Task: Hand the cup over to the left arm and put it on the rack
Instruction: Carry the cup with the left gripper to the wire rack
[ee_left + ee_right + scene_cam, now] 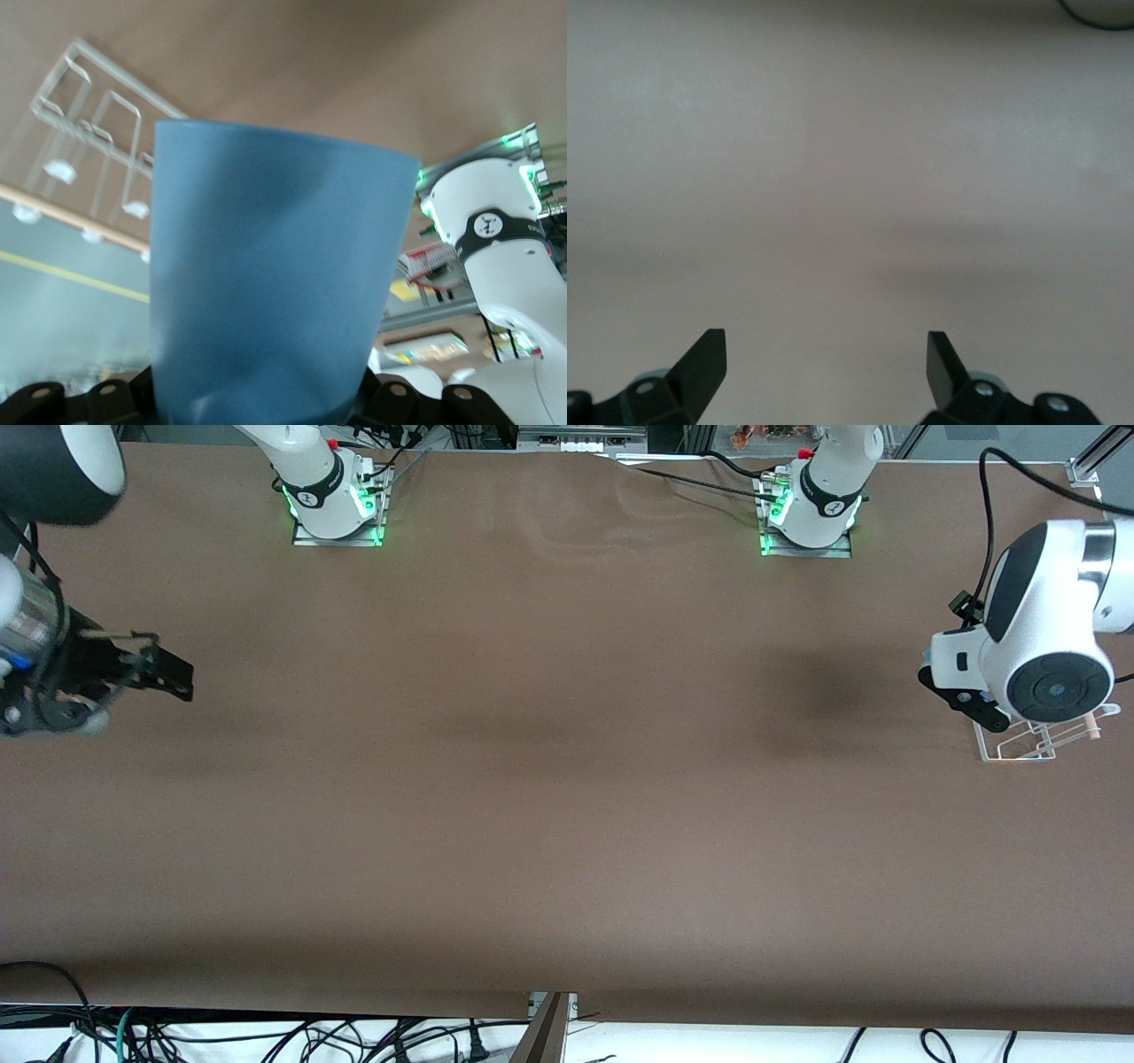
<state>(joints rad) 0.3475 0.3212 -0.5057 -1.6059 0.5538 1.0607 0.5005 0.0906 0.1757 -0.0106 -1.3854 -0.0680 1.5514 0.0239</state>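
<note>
Cup [275,274]: sitting clenched in the left gripper [257,403], hanging over the rack [1041,737] at the frame's right edge, long axis pointing off to one side of the pegs. Right gripper [824,367]: moving, released, empty, over the tabletop [549,797] at far left.

A broad table [532,779] under a plain brown cover fills the scene, faintly creased toward its upper edge. Near the front camera, tangled black cables [266,1036] lie on a pale floor. Soft shadows mottle the cover.
</note>
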